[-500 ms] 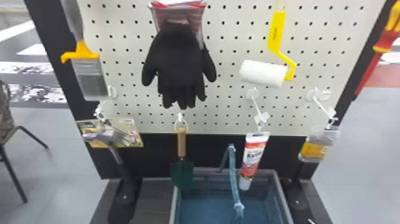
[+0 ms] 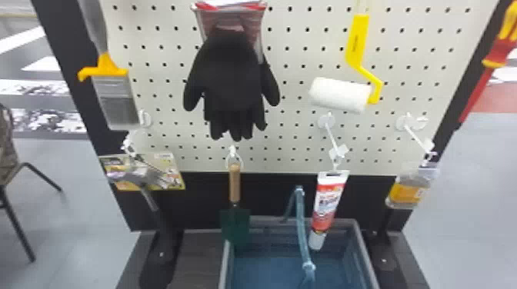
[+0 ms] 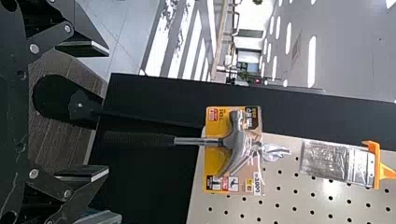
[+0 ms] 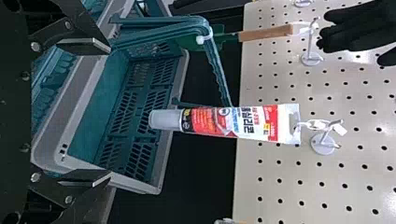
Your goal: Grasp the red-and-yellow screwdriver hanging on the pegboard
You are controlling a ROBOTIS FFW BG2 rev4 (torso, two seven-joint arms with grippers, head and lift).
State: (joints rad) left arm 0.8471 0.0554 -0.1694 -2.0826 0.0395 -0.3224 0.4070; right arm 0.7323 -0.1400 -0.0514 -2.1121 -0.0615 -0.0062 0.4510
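Red-and-yellow, slim-shafted screwdriver, ungrasped, beside the off-white perforated pegboard's right edge; black flat-fingered left gripper and right gripper, both spread, empty; step, seemingly: approach, next requiring the right one raised outward toward the handle.

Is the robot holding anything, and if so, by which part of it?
Nothing is held: the left gripper and the right gripper are both open and empty. The red-and-yellow screwdriver is in neither.
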